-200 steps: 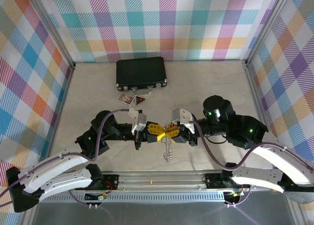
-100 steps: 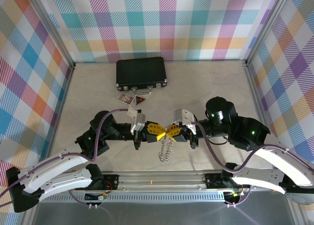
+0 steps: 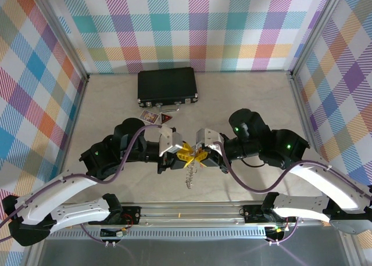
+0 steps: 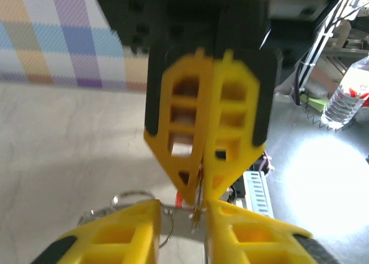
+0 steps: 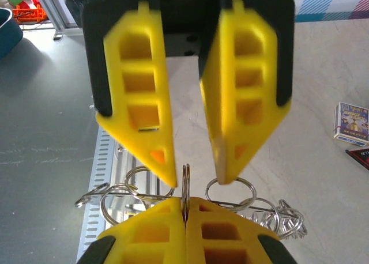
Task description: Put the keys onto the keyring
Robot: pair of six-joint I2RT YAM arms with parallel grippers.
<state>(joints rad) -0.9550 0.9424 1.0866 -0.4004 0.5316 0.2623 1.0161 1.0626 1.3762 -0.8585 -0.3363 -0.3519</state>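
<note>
The keyring (image 3: 190, 174), a cluster of thin silvery rings, hangs below the two grippers where they meet above the table. My right gripper (image 5: 185, 205) is shut on one upright ring (image 5: 185, 180), with more rings (image 5: 277, 218) strung beside it. My left gripper (image 4: 181, 212) is open, its yellow fingers either side of the right gripper's tip (image 4: 196, 195). From above, the left gripper (image 3: 181, 154) and right gripper (image 3: 201, 155) touch tip to tip. A tiny silvery and red item (image 3: 158, 108) lies by the case, too small to tell if it is the keys.
A black case (image 3: 167, 86) lies at the back of the table. In front of it are a small picture card (image 3: 150, 116) and a red triangular card (image 3: 167, 119). Checked walls close in the left, back and right sides.
Both grippers have stayed about where they were, still tip to tip. The hanging ring cluster stayed below them, and both arms' elbows swung toward the far side.
</note>
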